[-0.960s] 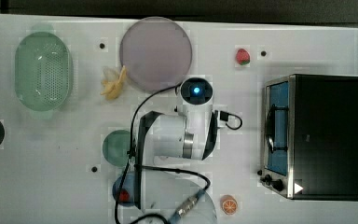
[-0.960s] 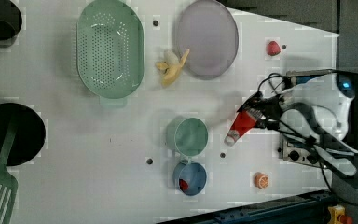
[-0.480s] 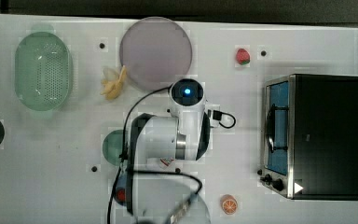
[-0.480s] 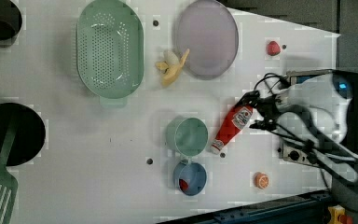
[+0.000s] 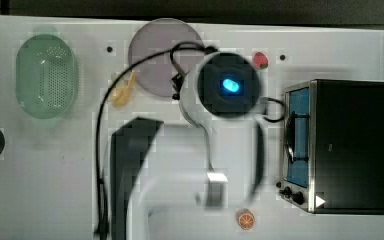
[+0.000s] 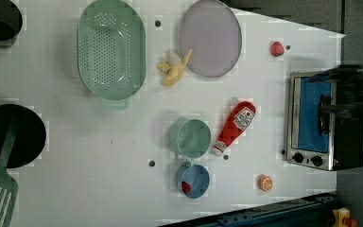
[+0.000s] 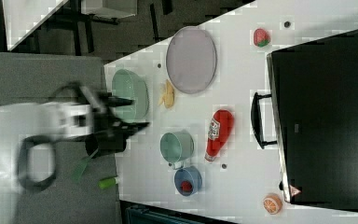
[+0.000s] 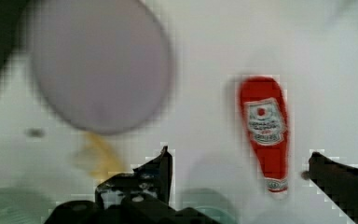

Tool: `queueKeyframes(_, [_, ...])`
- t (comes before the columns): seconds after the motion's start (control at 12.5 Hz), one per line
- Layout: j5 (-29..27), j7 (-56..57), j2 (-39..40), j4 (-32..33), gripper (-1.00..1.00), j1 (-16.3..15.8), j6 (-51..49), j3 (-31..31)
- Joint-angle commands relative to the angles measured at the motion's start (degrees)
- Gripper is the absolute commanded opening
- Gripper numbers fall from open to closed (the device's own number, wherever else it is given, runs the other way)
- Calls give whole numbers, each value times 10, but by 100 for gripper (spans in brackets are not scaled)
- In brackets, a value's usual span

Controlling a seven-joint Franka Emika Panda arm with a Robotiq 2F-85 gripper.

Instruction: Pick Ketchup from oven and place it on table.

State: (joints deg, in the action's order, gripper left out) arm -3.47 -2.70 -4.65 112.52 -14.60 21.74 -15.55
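Left view, left to right: green cup (image 6: 191,137), then ketchup (image 6: 236,126) now lying flat on the table (image 6: 99,156), released since a moment ago, oven (image 6: 319,120) far right; gripper (image 8: 237,184) lifted clear, fingers apart, empty — placement looks done.

The arm (image 5: 180,165) is built of glossy white rounded shells with dark grey joint sections, a round black end cap glowing with a blue light (image 5: 229,85), thin black cables looping along its side, and a black gripper (image 7: 130,113) ending in two tapering black fingers (image 8: 161,168).
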Motion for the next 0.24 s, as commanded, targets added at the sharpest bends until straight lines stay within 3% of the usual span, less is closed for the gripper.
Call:
queueKeyframes(0.08, [17, -10, -7, -70, 100, 2, -76, 3])
queueKeyframes(0.24, [61, -10, -15, -120, 100, 2, -148, 8])
